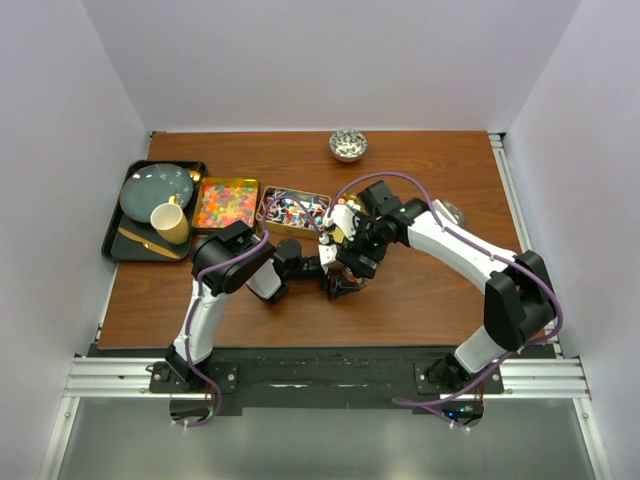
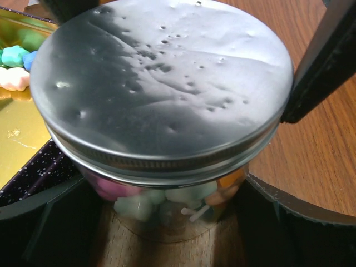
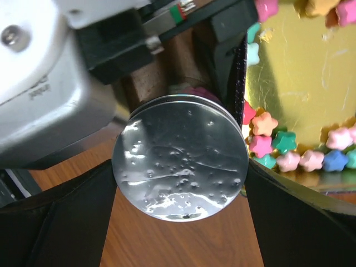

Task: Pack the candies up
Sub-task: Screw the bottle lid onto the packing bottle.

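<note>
A glass jar (image 2: 167,203) with pastel candies inside stands on the table, capped by a dented metal lid (image 2: 161,94). My left gripper (image 2: 167,228) is shut on the jar's body, one dark finger on each side. My right gripper (image 3: 181,172) comes from above and is shut on the lid (image 3: 181,158), its fingers (image 3: 300,222) against the rim. In the top view both grippers meet at the table's middle, left (image 1: 335,280) and right (image 1: 352,255). Star-shaped candies (image 3: 278,144) lie in a gold tray (image 3: 300,83) beside the jar.
A tin of orange-yellow gummies (image 1: 225,203) and a tin of red-blue-white wrapped pieces (image 1: 292,210) stand behind the grippers. A black tray (image 1: 118,245) with a plate and a cup is at the left. A small patterned bowl (image 1: 348,145) sits at the back.
</note>
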Controlling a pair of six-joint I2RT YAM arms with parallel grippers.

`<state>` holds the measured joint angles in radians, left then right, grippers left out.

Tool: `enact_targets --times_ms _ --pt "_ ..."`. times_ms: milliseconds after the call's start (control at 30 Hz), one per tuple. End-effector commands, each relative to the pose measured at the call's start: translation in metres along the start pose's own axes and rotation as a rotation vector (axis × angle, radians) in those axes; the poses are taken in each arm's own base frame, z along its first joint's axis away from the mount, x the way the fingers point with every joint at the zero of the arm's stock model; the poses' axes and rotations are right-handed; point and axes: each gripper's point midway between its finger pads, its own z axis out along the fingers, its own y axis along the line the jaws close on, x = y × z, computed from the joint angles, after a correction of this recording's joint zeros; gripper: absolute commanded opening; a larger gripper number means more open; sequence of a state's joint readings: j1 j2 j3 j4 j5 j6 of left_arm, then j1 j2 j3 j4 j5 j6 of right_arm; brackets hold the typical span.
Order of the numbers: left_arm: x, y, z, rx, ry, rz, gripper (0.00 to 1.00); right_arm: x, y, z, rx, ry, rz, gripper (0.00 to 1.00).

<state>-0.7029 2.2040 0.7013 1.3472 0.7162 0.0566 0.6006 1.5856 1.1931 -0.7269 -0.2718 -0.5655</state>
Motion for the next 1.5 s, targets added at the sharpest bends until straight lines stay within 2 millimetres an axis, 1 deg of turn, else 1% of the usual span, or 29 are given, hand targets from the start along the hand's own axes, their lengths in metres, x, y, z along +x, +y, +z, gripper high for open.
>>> enact_targets --times_ms 0,33,67,100,133,167,200,233,267,300,333,367,400,467,500,533,567,600,633,667,700,767,800,900,933,1100,1167,1333,1467 --pt "0.066 -0.015 -0.015 -0.016 0.203 -0.146 0.00 0.022 0.020 0.006 0.012 0.074 0.363 0.87" --pt "0.066 -0.015 -0.016 -0.016 0.204 -0.144 0.00 0.017 0.025 0.005 -0.018 0.055 0.367 0.89" --pt "0.067 -0.015 -0.016 -0.015 0.205 -0.143 0.00 0.016 0.027 0.003 -0.031 0.054 0.367 0.97" --pt "0.066 -0.015 -0.016 -0.015 0.205 -0.139 0.00 0.008 0.027 -0.002 -0.040 0.031 0.345 0.99" --pt "0.066 -0.015 -0.017 -0.016 0.207 -0.139 0.00 0.004 0.026 -0.006 -0.043 0.023 0.338 0.99" --pt "0.067 -0.015 -0.017 -0.015 0.208 -0.141 0.00 0.006 0.024 -0.012 -0.026 0.041 0.333 0.99" --pt "0.067 -0.016 -0.016 -0.012 0.209 -0.143 0.00 -0.003 0.017 -0.021 -0.007 0.019 0.313 0.99" --pt "0.067 -0.016 -0.016 -0.009 0.207 -0.141 0.00 -0.004 0.012 -0.027 0.003 0.014 0.314 0.99" --pt "0.066 -0.016 -0.016 -0.010 0.207 -0.141 0.00 -0.004 0.015 -0.033 -0.016 0.023 0.317 0.99" --pt "0.066 -0.016 -0.016 -0.009 0.207 -0.141 0.00 -0.011 0.010 -0.043 -0.013 0.004 0.293 0.99" --pt "0.067 -0.017 -0.016 -0.007 0.208 -0.141 0.00 -0.011 0.008 -0.048 -0.024 0.003 0.295 0.99" --pt "0.067 -0.017 -0.016 -0.007 0.208 -0.142 0.00 -0.009 0.017 -0.055 -0.081 0.009 0.290 0.99" --pt "0.068 -0.017 -0.016 -0.005 0.210 -0.144 0.00 -0.017 0.014 -0.064 -0.096 -0.019 0.231 0.99" --pt "0.067 -0.017 -0.015 -0.003 0.206 -0.144 0.00 -0.017 0.012 -0.070 -0.131 -0.017 0.190 0.99" --pt "0.067 -0.017 -0.014 0.001 0.202 -0.146 0.00 -0.029 0.008 -0.076 -0.147 -0.065 0.138 0.99" --pt "0.067 -0.018 -0.014 0.002 0.203 -0.149 0.00 -0.029 0.006 -0.073 -0.180 -0.065 0.127 0.99" --pt "0.068 -0.018 -0.014 0.004 0.203 -0.150 0.00 -0.032 0.009 -0.074 -0.215 -0.073 0.075 0.99" --pt "0.068 -0.018 -0.014 0.002 0.203 -0.150 0.00 -0.041 0.007 -0.076 -0.246 -0.113 -0.064 0.99" --pt "0.068 -0.017 -0.014 0.002 0.203 -0.149 0.00 -0.041 0.008 -0.075 -0.265 -0.116 -0.116 0.99" --pt "0.067 -0.019 -0.014 0.005 0.203 -0.150 0.00 -0.041 0.005 -0.070 -0.270 -0.115 -0.163 0.99" --pt "0.066 -0.018 -0.014 0.005 0.200 -0.147 0.00 -0.041 0.001 -0.066 -0.267 -0.120 -0.263 0.99" --pt "0.065 -0.018 -0.015 0.005 0.200 -0.147 0.00 -0.036 -0.003 -0.057 -0.254 -0.072 -0.372 0.99" --pt "0.065 -0.019 -0.015 0.007 0.201 -0.145 0.00 -0.034 -0.004 -0.053 -0.255 -0.060 -0.464 0.99" --pt "0.064 -0.020 -0.015 0.009 0.202 -0.141 0.00 -0.026 -0.004 -0.046 -0.262 -0.023 -0.591 0.99" --pt "0.064 -0.019 -0.015 0.009 0.201 -0.142 0.00 -0.023 -0.006 -0.044 -0.261 -0.005 -0.619 0.99" --pt "0.064 -0.020 -0.015 0.009 0.202 -0.141 0.00 -0.021 -0.003 -0.036 -0.267 0.013 -0.732 0.99" --pt "0.064 -0.019 -0.015 0.011 0.202 -0.142 0.00 -0.014 0.000 -0.032 -0.289 0.041 -0.768 0.99" --pt "0.064 -0.019 -0.016 0.010 0.203 -0.141 0.00 -0.009 -0.002 -0.022 -0.286 0.057 -0.805 0.99" --pt "0.064 -0.020 -0.015 0.012 0.203 -0.142 0.00 -0.007 -0.006 -0.015 -0.286 0.072 -0.795 0.99"
